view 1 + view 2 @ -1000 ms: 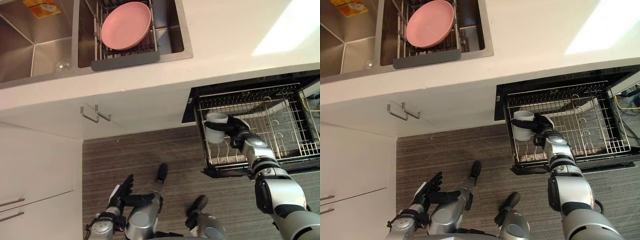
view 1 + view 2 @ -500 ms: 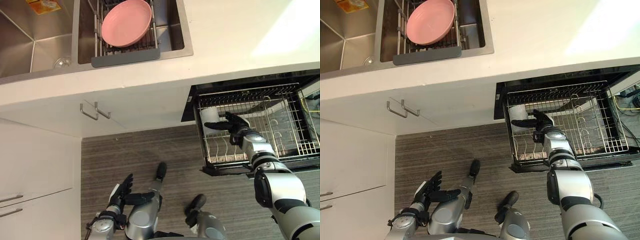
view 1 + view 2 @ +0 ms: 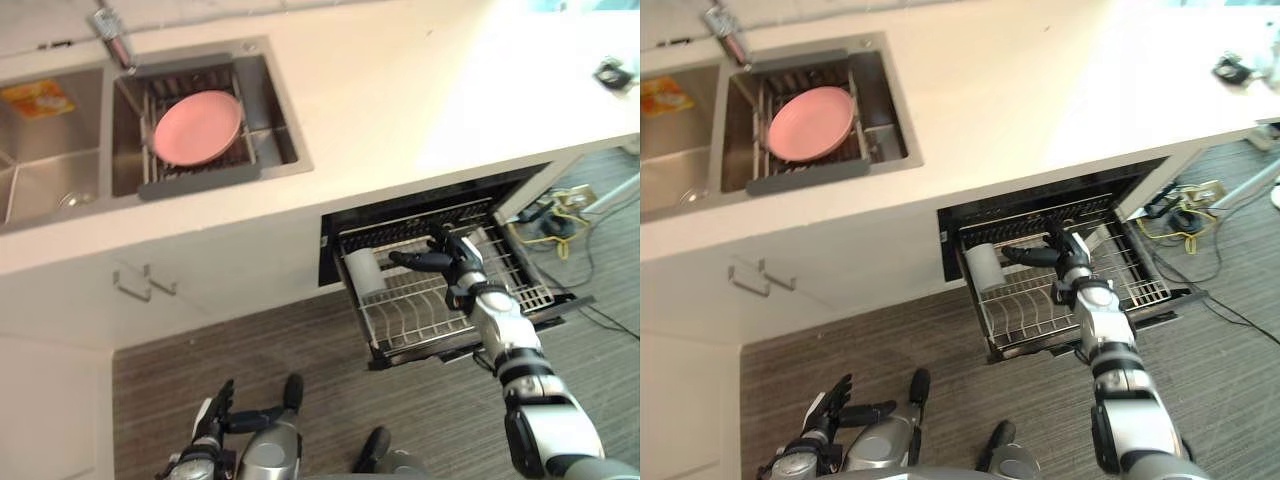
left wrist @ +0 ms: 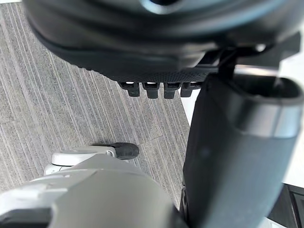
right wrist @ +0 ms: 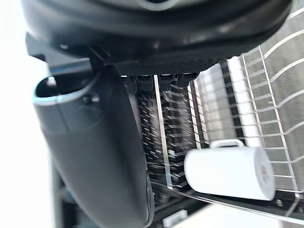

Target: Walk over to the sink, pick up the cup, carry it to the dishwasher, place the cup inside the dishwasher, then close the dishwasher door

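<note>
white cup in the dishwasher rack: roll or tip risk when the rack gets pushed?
Likely stiff and brittle: the cup looks like glazed white ceramic. Its smooth round side could roll on the rack wires if jolted; the small handle may check that. It lies on its side.

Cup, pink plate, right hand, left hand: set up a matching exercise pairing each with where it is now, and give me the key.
Things:
1. cup
2. pink plate
3. right hand
4. left hand

Places:
A. low over the floor, fingers open
B. in the drying rack inside the sink
C. at the left end of the dishwasher rack, in neither hand
D. stretched out over the dishwasher rack, fingers straight, holding nothing

Pairs: 1-C, 2-B, 3-D, 4-A.
</note>
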{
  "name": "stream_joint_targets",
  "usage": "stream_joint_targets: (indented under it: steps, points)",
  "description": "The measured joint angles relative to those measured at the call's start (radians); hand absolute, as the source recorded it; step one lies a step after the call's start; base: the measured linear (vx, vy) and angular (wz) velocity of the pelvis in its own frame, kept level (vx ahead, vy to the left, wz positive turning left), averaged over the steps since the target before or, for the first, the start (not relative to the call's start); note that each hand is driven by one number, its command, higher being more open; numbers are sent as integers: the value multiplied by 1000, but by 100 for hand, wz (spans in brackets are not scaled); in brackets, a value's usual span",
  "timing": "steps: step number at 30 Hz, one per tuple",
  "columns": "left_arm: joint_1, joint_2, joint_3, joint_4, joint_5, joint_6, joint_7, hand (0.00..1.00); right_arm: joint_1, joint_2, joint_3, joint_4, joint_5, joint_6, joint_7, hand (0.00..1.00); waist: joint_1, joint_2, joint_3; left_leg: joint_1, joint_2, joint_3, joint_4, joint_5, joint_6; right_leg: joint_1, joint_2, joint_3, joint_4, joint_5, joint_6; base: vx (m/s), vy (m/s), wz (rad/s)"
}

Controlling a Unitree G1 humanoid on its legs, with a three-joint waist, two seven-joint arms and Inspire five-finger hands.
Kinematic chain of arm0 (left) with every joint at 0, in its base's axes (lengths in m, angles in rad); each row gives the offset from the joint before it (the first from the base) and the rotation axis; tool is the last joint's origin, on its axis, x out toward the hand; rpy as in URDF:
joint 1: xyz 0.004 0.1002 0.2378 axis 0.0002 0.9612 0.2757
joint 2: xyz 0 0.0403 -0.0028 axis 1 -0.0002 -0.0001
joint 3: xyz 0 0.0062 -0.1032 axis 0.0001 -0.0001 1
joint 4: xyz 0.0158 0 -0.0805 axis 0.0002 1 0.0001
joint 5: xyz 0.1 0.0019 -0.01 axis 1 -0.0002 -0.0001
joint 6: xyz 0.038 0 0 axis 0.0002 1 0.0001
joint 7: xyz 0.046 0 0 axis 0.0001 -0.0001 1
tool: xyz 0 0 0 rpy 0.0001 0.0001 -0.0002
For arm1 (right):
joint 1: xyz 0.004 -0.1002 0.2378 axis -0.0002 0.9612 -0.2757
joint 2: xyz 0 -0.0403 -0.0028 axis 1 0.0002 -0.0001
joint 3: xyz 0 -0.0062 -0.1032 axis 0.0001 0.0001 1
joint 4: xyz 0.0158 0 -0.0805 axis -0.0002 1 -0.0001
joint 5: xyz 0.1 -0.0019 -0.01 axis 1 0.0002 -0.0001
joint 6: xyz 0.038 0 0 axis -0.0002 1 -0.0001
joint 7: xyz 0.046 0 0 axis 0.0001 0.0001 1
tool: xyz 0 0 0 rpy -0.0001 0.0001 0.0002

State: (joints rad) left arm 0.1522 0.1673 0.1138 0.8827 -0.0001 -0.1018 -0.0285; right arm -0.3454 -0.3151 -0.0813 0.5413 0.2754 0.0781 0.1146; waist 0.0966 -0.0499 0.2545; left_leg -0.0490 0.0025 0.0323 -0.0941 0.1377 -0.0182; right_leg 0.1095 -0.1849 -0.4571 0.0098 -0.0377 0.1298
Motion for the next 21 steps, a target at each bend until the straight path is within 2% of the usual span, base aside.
stream_joint_targets:
  steps: [3, 5, 10, 17, 19, 20, 21]
  points:
    - [13, -26, 78, 32, -15, 30, -17, 100, 179, 87, -55, -192, 32, -28, 44, 100, -44, -1, -14, 38, 1, 20, 0, -8, -8, 30, -2, 18, -7, -1, 1, 37, -26, -21]
    - [38, -47, 129, 62, -63, 53, -27, 100, 326, 169, -76, -334, 69, -58, 95, 100, -67, 2, -56, 47, 12, 41, 0, -17, -10, 29, 6, 39, -11, -2, 0, -10, -43, -27]
    - [94, -77, 180, 86, -171, 72, -30, 100, 560, 311, -59, -496, 203, -117, 213, 100, -90, 8, -117, 72, 36, 66, 0, -33, -21, 33, 23, 71, -8, -9, -12, -42, -32, -21]
    - [135, -95, 173, 97, -254, 32, 15, 100, 596, 315, 10, -564, 252, -163, 302, 100, -88, 35, -147, 82, 47, 79, -1, -35, -23, 44, 37, 83, -9, -15, -15, -52, -23, -5]
    - [139, -95, 162, 97, -250, 18, 35, 100, 581, 304, 12, -615, 252, -184, 313, 100, -80, 33, -153, 60, 45, 47, 0, -30, -22, 44, 35, 47, -10, -10, -17, -2, -23, 40]
    - [140, -96, 164, 98, -248, 18, 37, 100, 576, 298, 11, -628, 252, -189, 312, 100, -76, 41, -149, 55, 41, 42, 0, -30, -21, 44, 35, 35, -9, -10, -18, 6, -9, 48]
    - [140, -99, 175, 99, -251, 23, 35, 100, 567, 287, 7, -639, 252, -205, 311, 100, -70, 39, -150, 52, 43, 69, 0, -35, -16, 50, 32, 11, -9, -12, -18, 15, -11, 47]
